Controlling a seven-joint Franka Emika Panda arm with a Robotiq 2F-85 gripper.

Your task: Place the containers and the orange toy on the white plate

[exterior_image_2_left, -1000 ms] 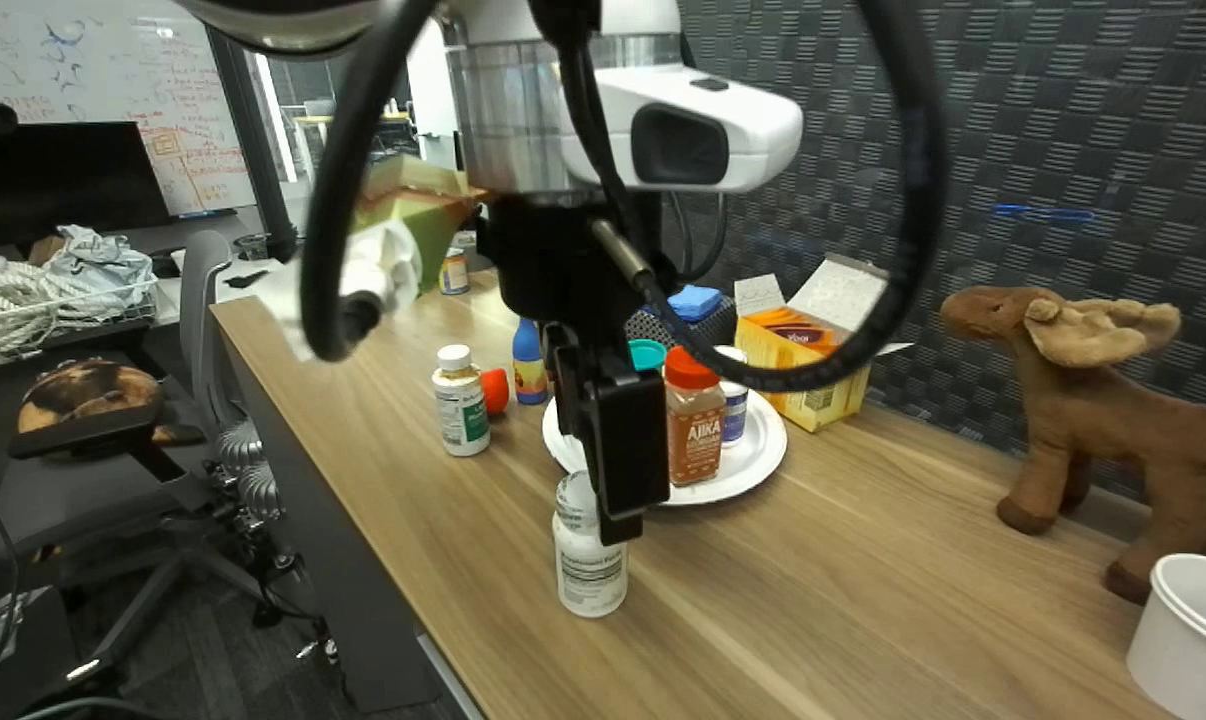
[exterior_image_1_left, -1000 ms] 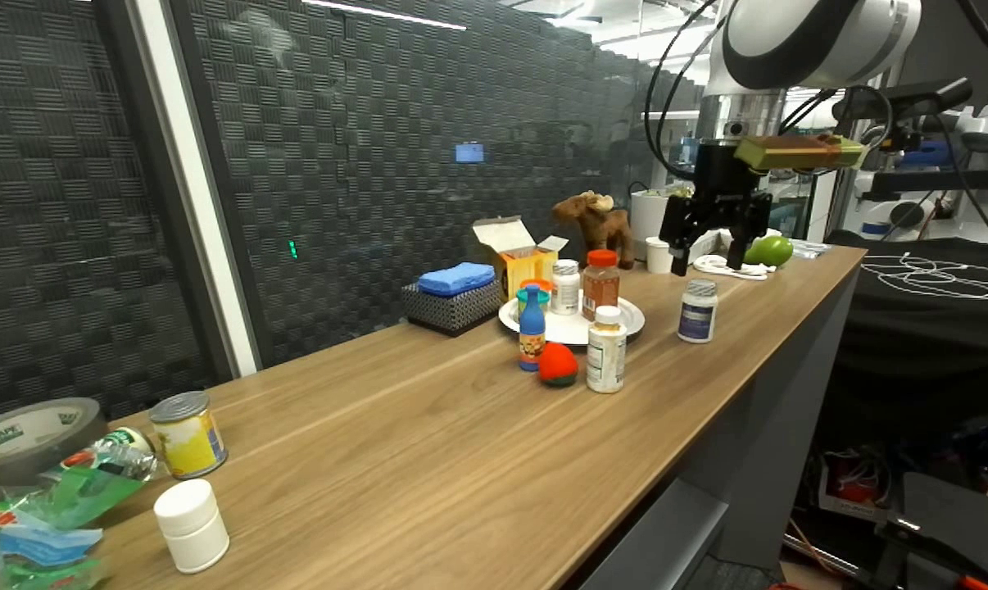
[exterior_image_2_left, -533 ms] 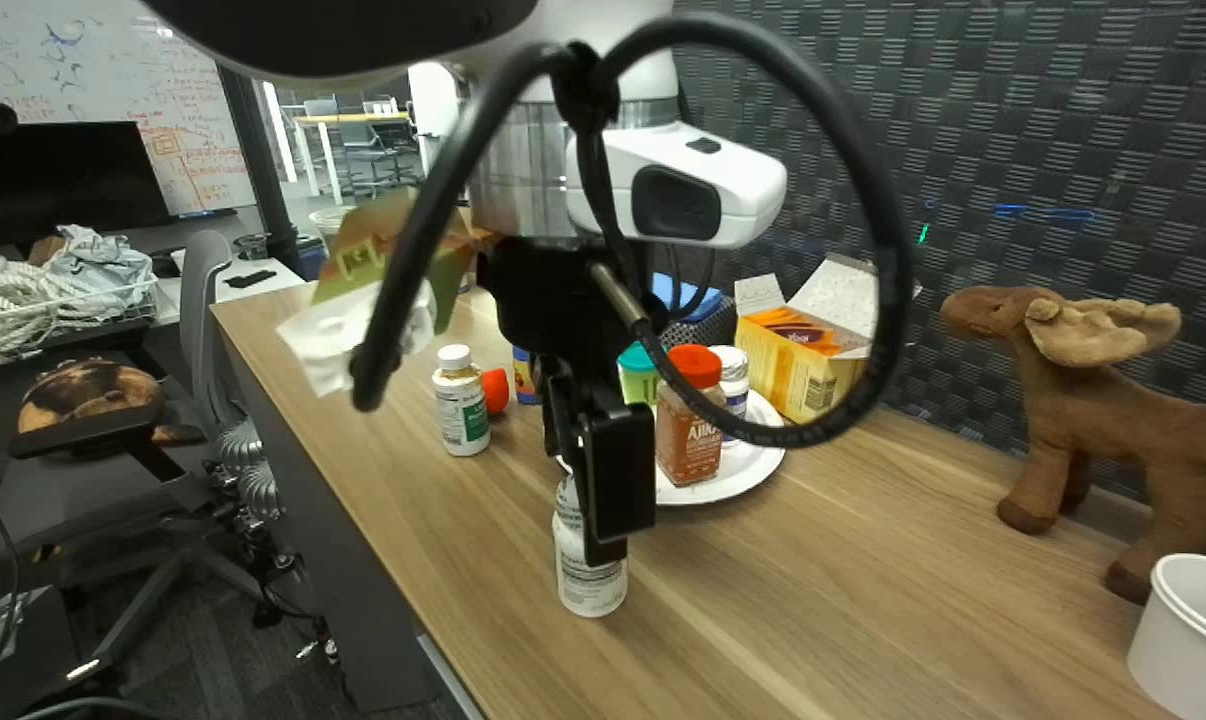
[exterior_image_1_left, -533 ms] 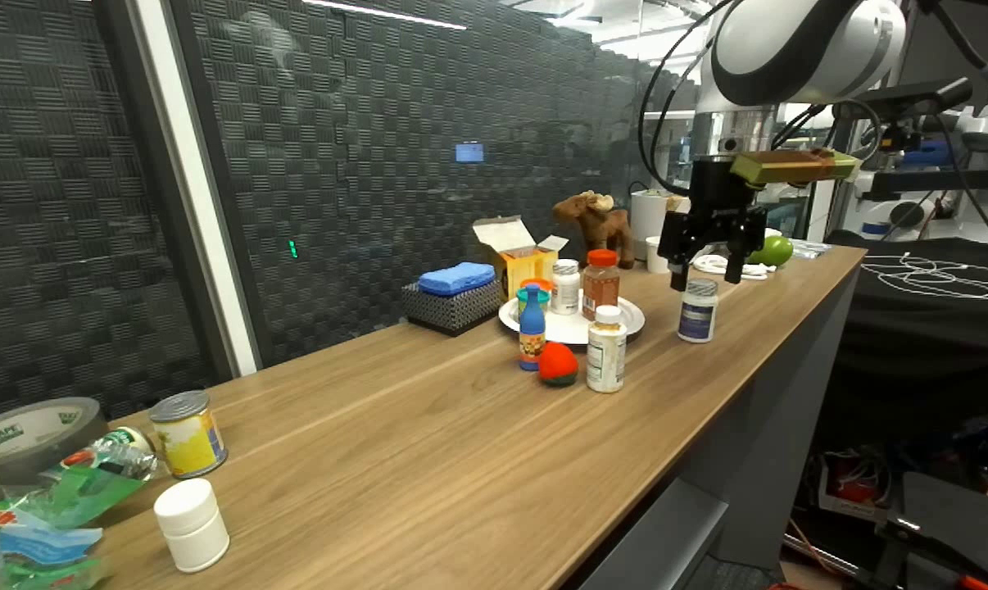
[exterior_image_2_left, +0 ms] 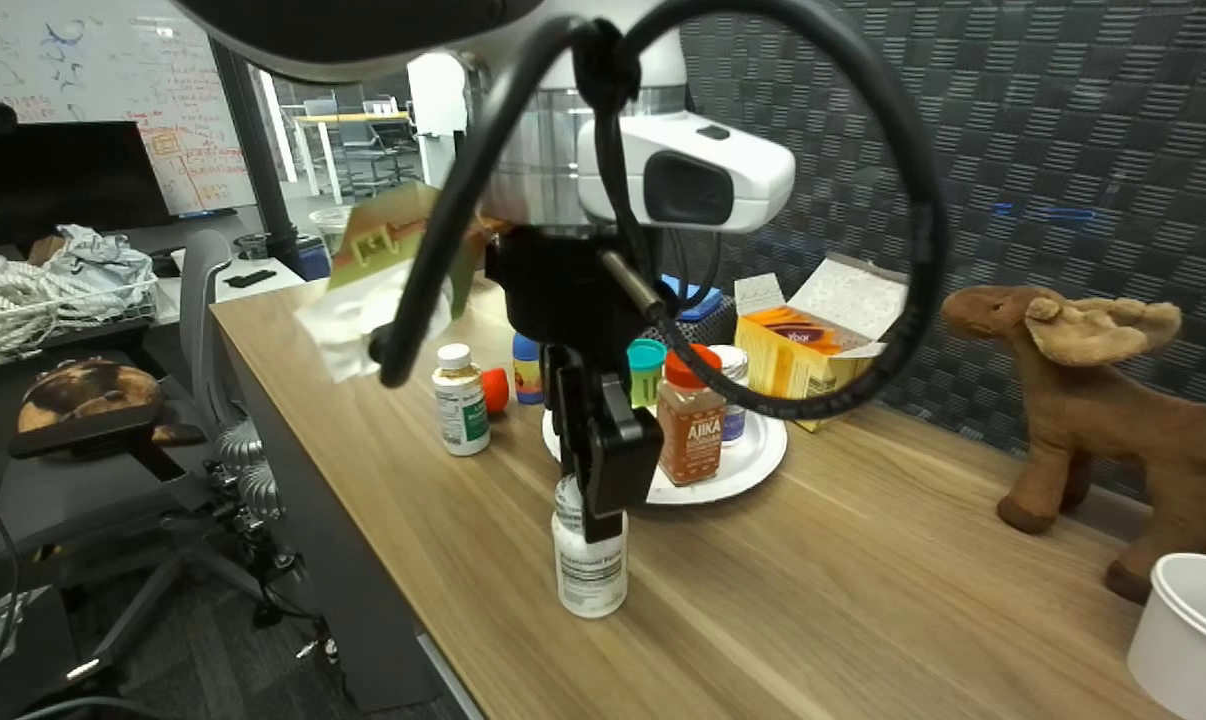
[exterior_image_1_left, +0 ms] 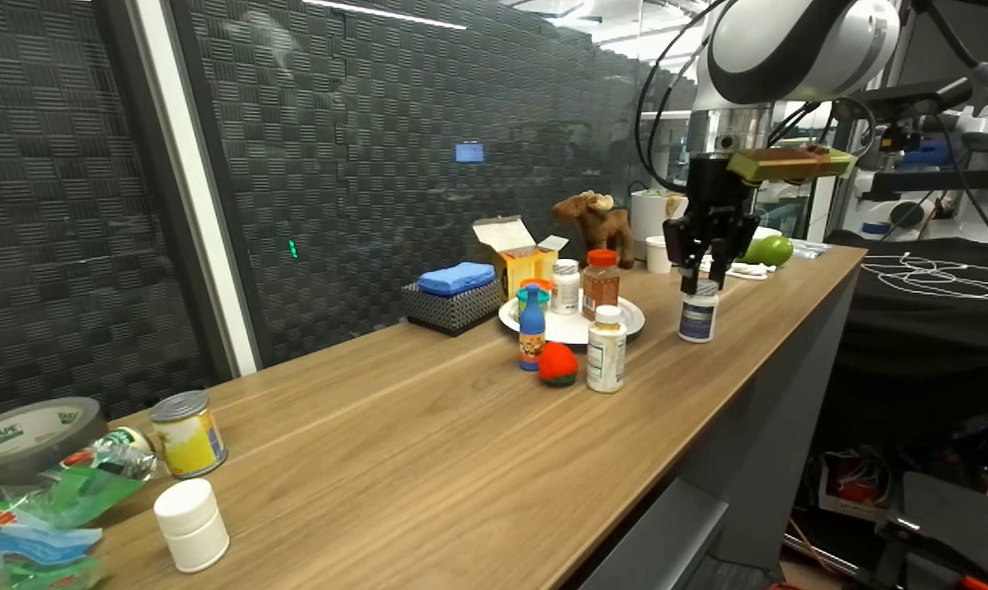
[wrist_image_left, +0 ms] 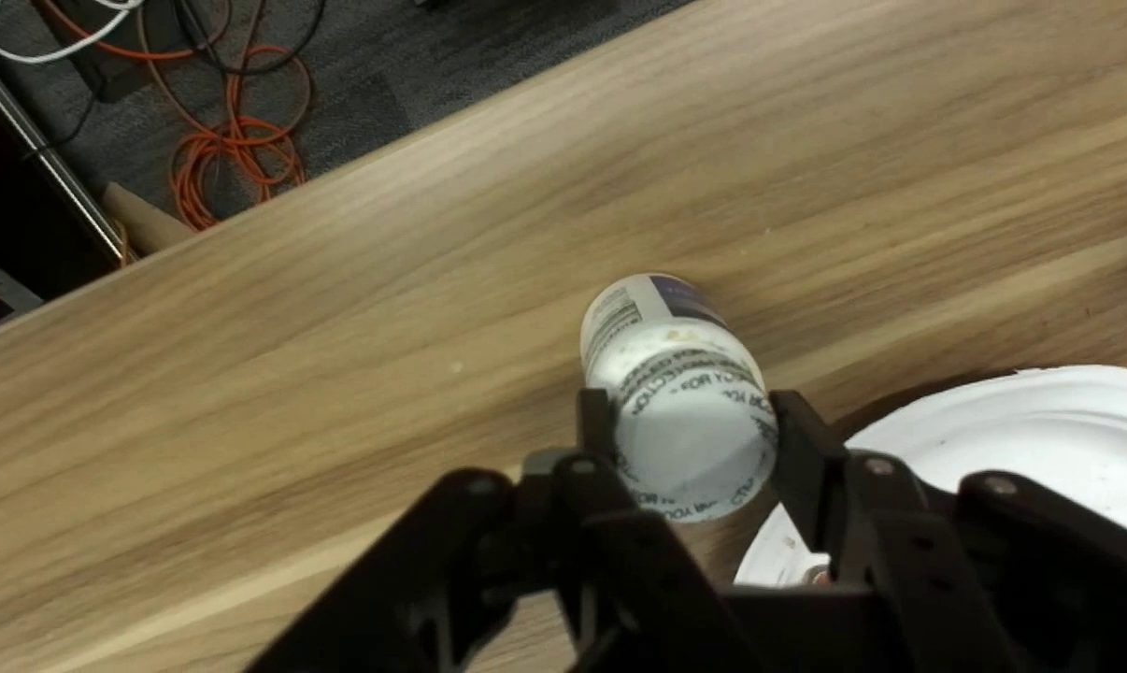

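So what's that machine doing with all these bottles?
A robot arm has its claw closed on the top of a purple-labelled bottle standing on the table, probably to carry it to the white plate. The plate already holds a spice jar, a white bottle and a teal-lidded tub. The orange toy, a blue bottle and another white bottle are off it.

In an exterior view, the fingers partly hide the white jar between the white plate and the surface's outer edge; the wrist view crops the white plate.
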